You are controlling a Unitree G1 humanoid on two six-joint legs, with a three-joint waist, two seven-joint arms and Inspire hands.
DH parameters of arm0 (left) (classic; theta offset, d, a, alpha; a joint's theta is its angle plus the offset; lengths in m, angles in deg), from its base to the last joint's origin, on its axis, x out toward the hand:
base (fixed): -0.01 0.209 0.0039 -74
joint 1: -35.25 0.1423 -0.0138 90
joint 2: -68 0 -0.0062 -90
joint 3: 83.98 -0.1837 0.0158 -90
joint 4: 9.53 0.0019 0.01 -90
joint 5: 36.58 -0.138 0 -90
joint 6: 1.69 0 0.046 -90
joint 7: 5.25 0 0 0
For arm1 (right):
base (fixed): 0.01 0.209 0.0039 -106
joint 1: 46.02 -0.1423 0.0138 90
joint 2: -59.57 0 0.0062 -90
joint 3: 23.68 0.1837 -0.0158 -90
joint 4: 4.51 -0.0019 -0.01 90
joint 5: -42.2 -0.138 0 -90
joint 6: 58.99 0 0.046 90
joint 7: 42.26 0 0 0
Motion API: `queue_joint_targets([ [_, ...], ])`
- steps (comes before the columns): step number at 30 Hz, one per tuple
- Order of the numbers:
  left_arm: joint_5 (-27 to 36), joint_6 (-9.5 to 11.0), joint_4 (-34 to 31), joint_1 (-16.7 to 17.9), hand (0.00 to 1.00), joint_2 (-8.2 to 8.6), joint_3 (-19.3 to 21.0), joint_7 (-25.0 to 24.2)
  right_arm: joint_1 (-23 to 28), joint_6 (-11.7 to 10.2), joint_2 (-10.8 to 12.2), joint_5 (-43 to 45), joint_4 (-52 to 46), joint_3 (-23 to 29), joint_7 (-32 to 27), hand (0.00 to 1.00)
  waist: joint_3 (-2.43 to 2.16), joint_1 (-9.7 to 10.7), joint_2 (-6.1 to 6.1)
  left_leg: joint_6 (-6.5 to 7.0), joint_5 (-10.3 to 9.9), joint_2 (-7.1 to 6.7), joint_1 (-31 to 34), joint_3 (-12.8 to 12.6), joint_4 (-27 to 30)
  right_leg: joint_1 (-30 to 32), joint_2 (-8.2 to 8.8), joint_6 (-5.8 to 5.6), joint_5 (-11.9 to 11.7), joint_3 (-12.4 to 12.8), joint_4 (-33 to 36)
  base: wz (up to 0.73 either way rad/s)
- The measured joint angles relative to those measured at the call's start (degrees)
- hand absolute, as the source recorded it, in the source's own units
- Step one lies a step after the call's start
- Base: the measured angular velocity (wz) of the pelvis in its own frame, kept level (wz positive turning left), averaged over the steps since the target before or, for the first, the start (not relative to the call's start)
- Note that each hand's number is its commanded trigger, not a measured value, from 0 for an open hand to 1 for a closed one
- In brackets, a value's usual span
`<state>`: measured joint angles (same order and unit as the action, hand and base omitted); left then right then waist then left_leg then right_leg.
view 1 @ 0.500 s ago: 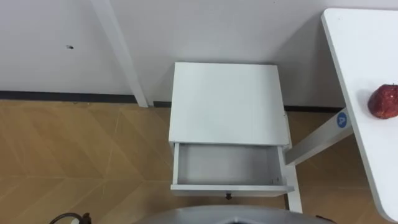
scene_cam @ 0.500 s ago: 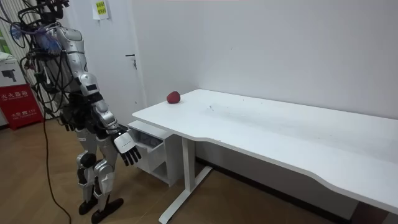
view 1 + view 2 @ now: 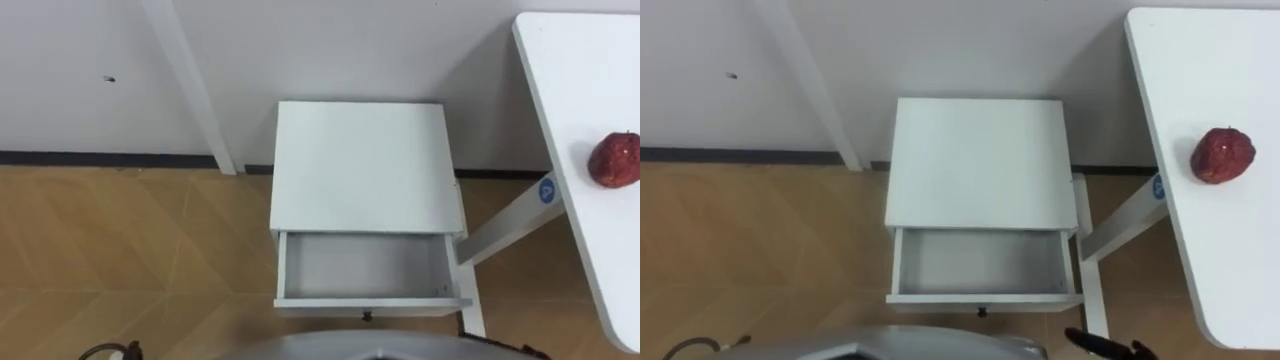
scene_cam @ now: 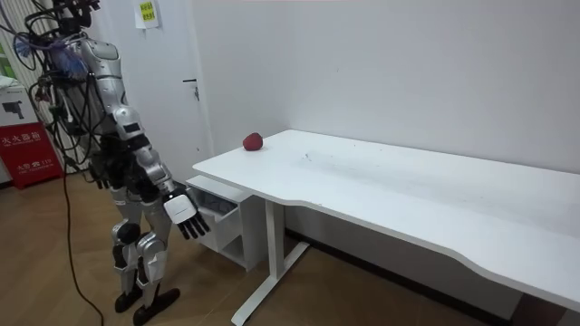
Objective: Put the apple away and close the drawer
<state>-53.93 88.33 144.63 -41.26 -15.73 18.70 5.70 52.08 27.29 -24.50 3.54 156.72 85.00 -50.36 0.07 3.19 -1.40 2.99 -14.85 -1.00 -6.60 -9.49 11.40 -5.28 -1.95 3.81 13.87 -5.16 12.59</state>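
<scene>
Room view showed the right hand (image 4: 184, 215) open and empty, with the apple (image 3: 614, 159) on the desk (image 3: 590, 60) at two o'clock from the open, empty drawer (image 3: 362, 265), so neither step was done.

- Both eye views look steeply down from the robot's head, close above the white cabinet (image 3: 362, 165) and its open drawer (image 3: 365, 265), with the table (image 3: 590, 90) edge at right.
- The room view stands well off, side-on to the robot, sharing drawer and table.

Drawer (image 3: 365, 268) lies open upward; table leg (image 3: 505, 225) just beside.
</scene>
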Motion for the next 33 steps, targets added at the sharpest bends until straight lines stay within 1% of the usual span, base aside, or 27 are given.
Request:
queue_joint_targets([
  [1,1.01,0.38,-0.01,0.08,0.00,-0.02,0.46,0.51,0.56,-0.21,0.01,-5.96,-1.62,1.95,-0.58,0.00,0.01,0.77,0.04,0.00,0.00,0.00,0.06,0.00,0.01,0.13,-0.01,0.00,-0.03,0.03,0.05,0.00],
  [2,1.14,0.48,0.00,0.41,0.00,0.00,0.65,0.81,0.80,-0.24,0.09,-9.33,-2.57,3.27,-0.82,0.00,0.01,1.16,0.06,0.00,0.00,0.00,0.06,0.00,-0.01,0.14,0.00,0.00,-0.03,0.03,0.08,-0.04],
  [4,1.73,1.25,-0.01,0.81,0.00,-0.02,0.92,1.48,1.42,-0.88,0.29,-21.56,-5.53,7.35,-1.67,0.00,-0.02,1.47,0.09,0.00,0.00,0.16,-0.06,-0.86,-0.01,0.41,-0.11,0.01,-0.04,0.55,0.08,-0.14],
  [6,1.73,1.74,0.00,0.85,0.00,-0.03,0.96,1.79,1.58,-1.93,0.41,-27.61,-5.61,9.71,-2.12,0.00,-0.05,2.03,-0.03,0.00,0.00,0.20,-0.09,-1.34,-0.01,0.58,-0.17,0.04,-0.05,0.92,0.07,-0.12],
  [7,1.75,2.08,0.01,1.01,0.00,-0.03,1.13,2.04,1.54,-2.31,0.56,-30.50,-5.61,11.18,-2.91,0.00,-0.10,2.40,-0.15,0.00,0.00,0.21,-0.13,-1.45,0.00,0.59,-0.21,0.04,-0.05,1.13,0.09,-0.08],
  [9,1.75,2.11,0.01,1.15,0.00,-0.03,1.44,2.10,1.65,-2.84,0.67,-33.90,-5.61,12.04,-3.92,0.00,-0.11,2.77,-0.22,0.00,0.00,0.23,-0.10,-1.76,0.00,0.81,-0.28,0.04,-0.05,1.73,0.19,-0.15],
  [10,1.75,2.09,-0.02,0.78,0.00,-0.03,1.60,2.11,1.43,-2.91,0.68,-36.31,-5.75,12.27,-5.06,0.00,-0.29,2.75,-0.62,0.00,0.00,0.28,0.08,-2.44,-0.10,1.39,-0.29,0.04,-0.05,2.14,0.54,-0.20],
  [12,1.74,2.00,0.00,0.98,0.00,-0.05,1.63,2.11,1.31,-2.96,0.70,-40.22,-6.77,12.90,-7.11,0.00,-0.18,2.88,-0.54,0.00,0.00,0.28,0.21,-2.87,-0.11,1.92,-0.32,0.01,-0.03,2.71,1.07,-0.18],
  [14,1.80,2.00,-0.09,0.85,0.00,-0.24,1.64,2.10,1.27,-3.10,0.75,-42.94,-7.91,13.78,-8.84,0.00,-0.25,3.04,-0.79,0.00,0.00,0.25,0.51,-2.91,-0.09,2.12,-0.28,-0.02,-0.04,2.79,1.36,-0.06],
  [15,1.82,2.00,-0.18,0.62,0.00,-0.47,1.66,2.09,1.22,-3.10,0.76,-44.43,-8.86,14.74,-10.17,0.00,-0.31,3.35,-1.11,0.00,0.00,0.24,0.95,-2.89,-0.03,2.29,-0.26,-0.09,-0.08,2.66,1.43,0.04],
  [16,1.88,2.00,-0.48,0.64,0.00,-0.61,1.68,2.08,0.86,-3.18,0.75,-44.98,-9.87,16.02,-11.27,0.00,-0.14,3.42,-1.45,0.00,0.00,0.24,1.06,-2.95,0.03,2.47,-0.27,-0.10,-0.09,2.71,1.58,0.04],
  [17,2.00,1.99,-0.57,0.68,0.00,-0.65,1.69,2.02,0.71,-3.22,0.75,-45.10,-10.58,16.82,-12.02,0.00,-0.12,3.55,-1.57,0.00,0.00,0.24,1.10,-2.97,0.05,2.51,-0.28,-0.10,-0.09,2.72,1.57,0.00],
  [19,2.01,1.86,-1.20,1.40,0.00,-0.81,1.75,1.77,0.57,-3.40,0.61,-45.36,-14.34,19.15,-14.82,0.00,-0.01,4.53,-1.94,0.00,0.00,0.25,1.17,-3.05,0.04,2.53,-0.27,-0.12,-0.10,2.62,1.05,0.00],
  [20,2.01,1.81,-1.62,1.66,0.00,-0.85,1.80,1.77,0.58,-3.49,0.52,-45.37,-15.17,19.91,-15.54,0.00,-0.03,4.74,-2.12,0.00,0.00,0.25,1.15,-3.04,0.04,2.55,-0.28,-0.12,-0.10,2.64,1.05,0.00],
  [22,1.97,1.64,-5.17,2.64,0.00,-0.91,1.84,1.77,0.33,-4.69,0.27,-45.38,-19.76,22.90,-19.48,0.00,-0.23,4.93,-2.29,0.00,0.00,0.24,1.63,-3.04,0.06,3.30,-0.28,-0.12,-0.10,2.69,1.15,0.00],
  [23,1.91,1.64,-5.91,2.89,0.00,-0.96,1.89,1.77,0.46,-5.05,0.20,-45.05,-21.19,23.29,-20.53,0.00,-0.29,4.93,-2.42,0.01,0.00,0.24,1.85,-3.05,0.07,3.49,-0.30,-0.16,-0.15,2.72,1.21,-0.03],
  [24,1.95,1.65,-6.36,2.98,0.00,-1.17,1.88,1.78,0.79,-5.58,-0.31,-43.78,-23.72,23.32,-22.78,0.00,-0.36,4.93,-2.41,0.02,0.01,0.25,1.98,-3.18,0.00,3.70,-0.36,-0.19,-0.26,2.93,1.43,-0.07],
  [25,1.99,1.57,-6.73,3.03,0.00,-1.44,1.88,1.78,1.10,-5.81,-1.08,-43.44,-26.22,23.40,-25.00,0.00,-0.34,5.13,-2.43,0.02,0.01,0.28,2.00,-3.49,-0.04,3.81,-0.40,-0.20,-0.27,3.22,1.52,-0.11],
  [26,1.99,1.57,-7.02,3.06,0.00,-1.57,1.89,1.78,1.14,-6.03,-1.37,-43.08,-27.36,23.53,-26.06,0.00,-0.33,5.28,-2.41,0.02,0.01,0.29,2.00,-3.63,-0.07,3.84,-0.42,-0.21,-0.27,3.34,1.53,-0.10],
  [28,1.81,1.57,-7.79,3.38,0.00,-2.12,1.88,1.78,0.49,-6.83,-2.58,-39.78,-30.89,23.88,-29.79,0.00,-0.28,6.30,-2.68,0.02,0.01,0.31,2.08,-3.78,-0.15,3.84,-0.46,-0.22,-0.30,3.37,1.46,-0.02],
  [29,1.60,1.59,-7.94,3.38,0.00,-2.14,1.90,1.78,0.45,-6.89,-2.64,-38.36,-32.05,24.57,-30.67,0.00,-0.32,6.58,-2.59,0.02,0.01,0.31,2.16,-3.77,-0.15,3.79,-0.46,-0.22,-0.34,3.36,1.36,0.00],
  [30,1.50,1.79,-8.02,3.40,0.00,-2.13,1.91,1.77,0.20,-7.00,-2.75,-34.91,-34.56,26.07,-32.58,0.00,-0.33,6.76,-2.54,0.02,0.01,0.31,2.28,-3.71,-0.30,3.45,-0.47,-0.24,-0.40,3.32,1.17,0.00],
  [31,1.49,1.90,-8.28,3.56,0.00,-2.14,1.91,1.74,0.24,-7.39,-3.20,-32.05,-37.70,26.62,-34.88,0.00,-0.26,7.23,-2.34,0.02,0.01,0.32,2.37,-3.75,-0.37,3.54,-0.51,-0.26,-0.51,3.37,1.05,0.00],
  [32,1.49,1.96,-8.50,3.72,0.00,-2.14,1.91,1.74,0.24,-7.61,-3.58,-31.08,-39.14,26.64,-35.94,0.00,-0.29,7.43,-2.27,0.02,0.01,0.32,2.55,-3.77,-0.35,3.78,-0.53,-0.26,-0.54,3.41,1.07,-0.05],
  [33,1.49,2.05,-8.59,3.59,0.00,-2.15,1.96,1.73,0.18,-8.37,-4.33,-29.75,-42.07,26.93,-37.88,0.00,-0.34,7.47,-1.97,0.03,0.02,0.38,3.22,-3.77,-0.18,4.39,-0.59,-0.27,-0.76,3.50,1.04,-0.04],
])
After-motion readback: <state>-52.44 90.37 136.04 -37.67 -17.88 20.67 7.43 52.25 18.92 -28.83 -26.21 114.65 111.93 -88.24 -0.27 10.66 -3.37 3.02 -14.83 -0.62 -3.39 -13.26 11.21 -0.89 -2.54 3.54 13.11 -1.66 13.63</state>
